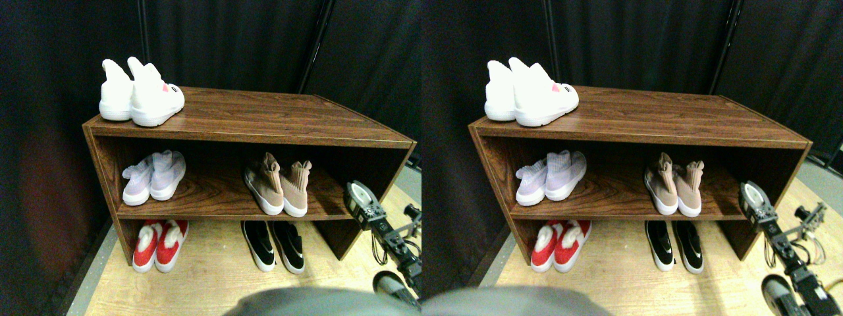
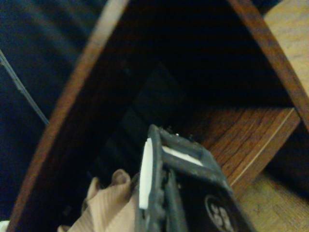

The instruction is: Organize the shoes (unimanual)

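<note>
Wrist view: gripper beside tan shoes.

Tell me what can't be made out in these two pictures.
- Right gripper, both views: whether the jaws are open; the frame hides the gap.
- Tan shoes, wrist view: mostly cut off by the edge and the jaw.
- Shelf back, wrist view: lost in shadow.
- White shoes, stereo pair view: red mark too small.

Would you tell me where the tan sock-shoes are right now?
In the stereo view, the tan sock-shoes stand on the middle shelf, right side, above the black slip-ons.
</note>
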Action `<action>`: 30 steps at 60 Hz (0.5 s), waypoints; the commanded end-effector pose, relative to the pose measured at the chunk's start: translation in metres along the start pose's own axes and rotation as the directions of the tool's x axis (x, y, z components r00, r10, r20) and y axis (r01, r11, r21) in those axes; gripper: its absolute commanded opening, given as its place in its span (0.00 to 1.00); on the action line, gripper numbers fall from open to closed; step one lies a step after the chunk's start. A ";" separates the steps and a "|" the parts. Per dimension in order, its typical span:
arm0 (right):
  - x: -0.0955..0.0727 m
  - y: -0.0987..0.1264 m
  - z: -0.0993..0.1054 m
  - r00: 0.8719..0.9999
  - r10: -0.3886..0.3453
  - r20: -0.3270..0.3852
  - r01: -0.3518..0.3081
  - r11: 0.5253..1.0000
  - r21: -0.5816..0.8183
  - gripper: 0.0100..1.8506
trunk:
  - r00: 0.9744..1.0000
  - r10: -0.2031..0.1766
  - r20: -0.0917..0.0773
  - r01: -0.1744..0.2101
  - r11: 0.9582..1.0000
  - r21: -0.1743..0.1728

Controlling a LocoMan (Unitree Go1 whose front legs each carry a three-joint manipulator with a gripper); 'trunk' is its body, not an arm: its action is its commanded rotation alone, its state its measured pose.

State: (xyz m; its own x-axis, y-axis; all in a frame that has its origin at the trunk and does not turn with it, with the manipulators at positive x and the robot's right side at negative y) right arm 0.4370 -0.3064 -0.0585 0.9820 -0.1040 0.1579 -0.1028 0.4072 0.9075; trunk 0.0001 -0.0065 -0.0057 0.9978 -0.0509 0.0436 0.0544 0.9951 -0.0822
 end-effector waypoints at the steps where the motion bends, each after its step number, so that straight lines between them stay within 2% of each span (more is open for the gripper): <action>1: -0.012 0.013 0.002 0.995 0.088 -0.036 -0.088 0.996 -0.015 0.03 | 1.000 -0.007 0.002 0.007 1.000 -0.025; 2: -0.013 0.013 0.003 0.995 0.094 -0.041 -0.095 0.995 -0.018 0.03 | 1.000 -0.007 0.002 0.007 1.000 -0.025; 3: -0.013 0.013 0.003 0.995 0.094 -0.041 -0.095 0.995 -0.018 0.03 | 1.000 -0.010 -0.005 0.010 1.000 -0.022; 5: -0.024 0.014 0.003 0.994 0.101 -0.049 -0.101 0.995 -0.014 0.03 | 1.000 -0.010 -0.005 0.010 1.000 -0.022; 10: -0.035 0.014 0.003 0.994 0.095 -0.054 -0.097 0.995 -0.022 0.03 | 1.000 -0.010 -0.005 0.010 1.000 -0.022; 11: -0.039 0.014 0.002 0.996 0.085 -0.042 -0.086 0.996 -0.013 0.03 | 1.000 -0.013 -0.011 0.012 1.000 -0.018; 13: -0.045 0.013 0.002 0.995 0.092 -0.035 -0.093 0.995 -0.022 0.03 | 1.000 -0.013 -0.011 0.012 1.000 -0.018; 17: -0.055 0.010 0.002 0.995 0.077 -0.063 -0.077 0.997 -0.002 0.03 | 1.000 -0.012 -0.016 0.012 1.000 -0.013; 22: -0.062 0.004 0.000 0.995 0.059 -0.084 -0.058 0.998 0.007 0.03 | 1.000 -0.013 -0.021 0.012 1.000 -0.011; 30: -0.071 -0.010 -0.009 0.996 0.041 -0.073 -0.040 0.999 0.022 0.03 | 0.999 -0.009 -0.031 0.009 1.000 -0.008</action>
State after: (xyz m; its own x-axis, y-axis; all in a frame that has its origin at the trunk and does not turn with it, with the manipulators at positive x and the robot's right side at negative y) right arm 0.3718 -0.3018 -0.0844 0.9918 -0.0342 0.1231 -0.0984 0.4106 0.9065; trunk -0.0034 -0.0044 -0.0056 0.9970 -0.0693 0.0356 0.0718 0.9946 -0.0744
